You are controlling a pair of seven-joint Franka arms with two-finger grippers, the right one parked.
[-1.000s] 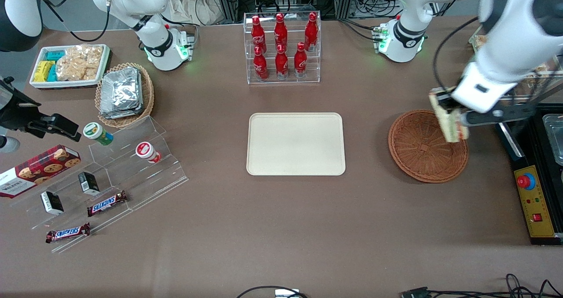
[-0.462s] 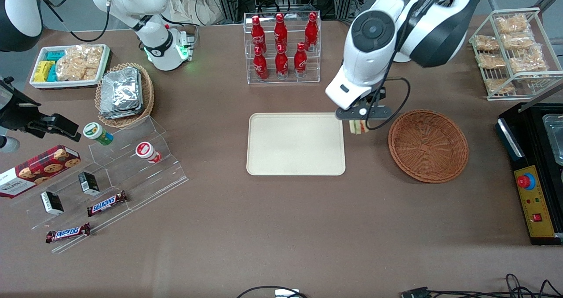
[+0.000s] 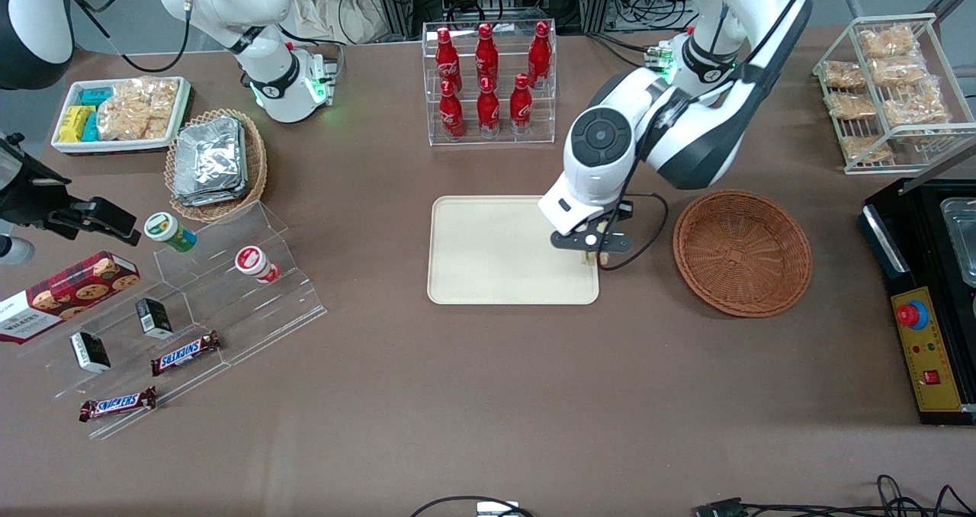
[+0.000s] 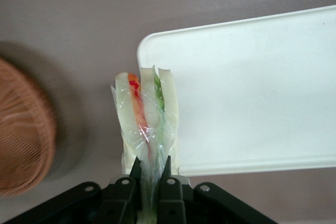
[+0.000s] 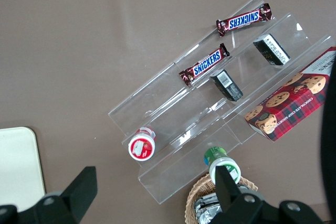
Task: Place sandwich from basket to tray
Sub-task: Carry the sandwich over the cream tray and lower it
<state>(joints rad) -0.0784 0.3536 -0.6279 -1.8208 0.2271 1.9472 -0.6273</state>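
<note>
Most of the sandwich (image 4: pixel 148 124) hides under the gripper (image 3: pixel 593 252), pinched tight, over the tray (image 3: pixel 488 250) edge nearest the basket (image 3: pixel 742 252).

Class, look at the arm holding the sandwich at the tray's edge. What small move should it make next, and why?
Probably a short shift toward the tray's middle before lowering. The gripper is shut on the sandwich, and the wrist view shows the sandwich straddling the tray's rim near a corner, part over tray, part over table. Released here, it might land on the rim. The basket is already empty.
</note>
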